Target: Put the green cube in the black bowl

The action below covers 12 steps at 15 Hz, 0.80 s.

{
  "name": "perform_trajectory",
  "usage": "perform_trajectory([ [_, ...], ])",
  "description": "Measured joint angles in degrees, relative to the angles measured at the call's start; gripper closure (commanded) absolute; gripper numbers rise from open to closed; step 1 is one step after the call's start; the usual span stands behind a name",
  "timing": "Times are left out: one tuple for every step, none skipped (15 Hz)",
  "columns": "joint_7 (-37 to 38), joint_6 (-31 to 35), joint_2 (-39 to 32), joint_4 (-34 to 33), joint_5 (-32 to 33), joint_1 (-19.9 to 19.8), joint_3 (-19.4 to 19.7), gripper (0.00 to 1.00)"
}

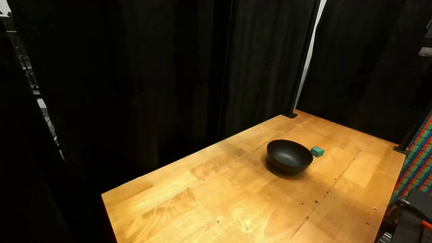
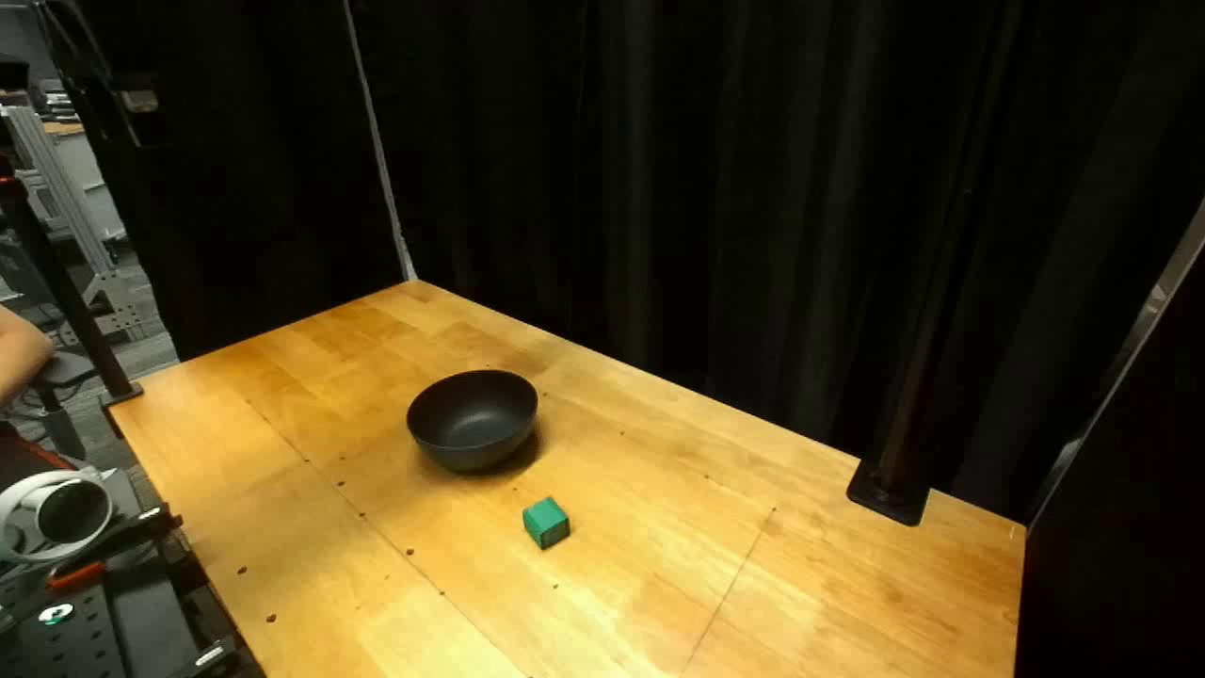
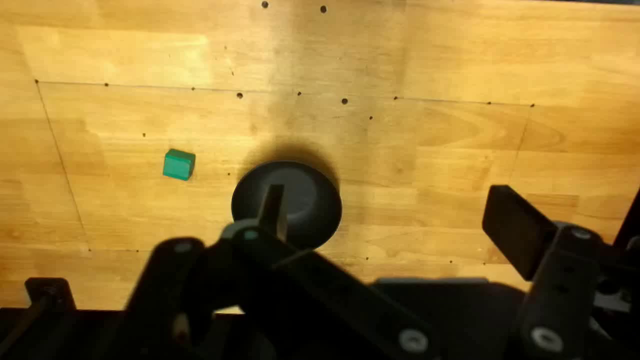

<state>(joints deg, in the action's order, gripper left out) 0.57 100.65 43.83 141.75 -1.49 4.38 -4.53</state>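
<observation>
The green cube [image 1: 317, 151] lies on the wooden table beside the black bowl [image 1: 289, 158], a small gap apart. In an exterior view the cube [image 2: 546, 523] sits in front of the bowl [image 2: 473, 419]. In the wrist view the cube [image 3: 178, 164] is to the left of the bowl [image 3: 320, 210], which stands upright with nothing visible inside. My gripper [image 3: 392, 215] is open, with nothing between its fingers, high above the table. Its left finger covers part of the bowl in the wrist view. The gripper is visible but hard to see in both exterior views.
The wooden table [image 2: 659, 452] carries the bowl and cube. Black curtains hang behind its edges. A black post base [image 2: 888, 492] stands at the table edge, and another post foot [image 2: 120, 394] stands at a corner. Equipment with a white round part [image 2: 56, 513] is beside the table.
</observation>
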Motion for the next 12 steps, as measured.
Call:
perform_trajectory([
  [0.0, 0.0, 0.0, -0.3, 0.0, 0.0, 0.0, 0.00],
  [0.0, 0.0, 0.1, -0.6, 0.0, 0.0, 0.0, 0.00],
  [0.0, 0.0, 0.3, -0.8, 0.0, 0.0, 0.0, 0.00],
  [0.0, 0.0, 0.4, -0.9, 0.0, 0.0, 0.0, 0.00],
  [0.0, 0.0, 0.4, -1.0, 0.0, 0.0, 0.0, 0.00],
  [0.0, 0.0, 0.3, -0.9, 0.0, 0.0, 0.0, 0.00],
  [0.5, 0.3, 0.0, -0.6, 0.2, -0.1, -0.1, 0.00],
  [1.7, 1.8, -0.9, 0.2, 0.7, -0.4, -0.4, 0.00],
  [3.4, 4.4, -2.7, 1.3, 1.5, -1.1, -0.7, 0.00],
  [4.9, 7.7, -5.2, 2.4, 2.3, -1.9, -1.0, 0.00],
  [6.6, 11.3, -8.5, 3.2, 3.1, -2.9, -1.3, 0.00],
  [7.9, 14.6, -11.9, 3.6, 3.7, -3.8, -1.3, 0.00],
])
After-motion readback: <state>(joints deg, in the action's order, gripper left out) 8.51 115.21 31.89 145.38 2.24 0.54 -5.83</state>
